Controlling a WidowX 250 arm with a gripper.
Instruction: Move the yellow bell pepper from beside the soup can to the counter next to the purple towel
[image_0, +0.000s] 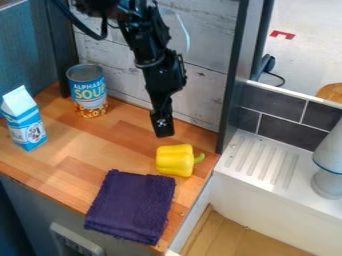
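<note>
Lighting bright and diffuse; source not determinable. Near the jaws of the gripper (162, 132), the pepper (174, 161) shows pale highlights. Shadows on the counter (80, 145) around them: soft, faint.

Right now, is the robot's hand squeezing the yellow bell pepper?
No, the yellow bell pepper rests on the wooden counter, with a bit of bare wood showing between it and the hand.

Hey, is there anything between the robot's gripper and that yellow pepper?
No, I see nothing between the gripper and the yellow pepper; the camera view shows just bare wooden counter in that stretch.
</note>
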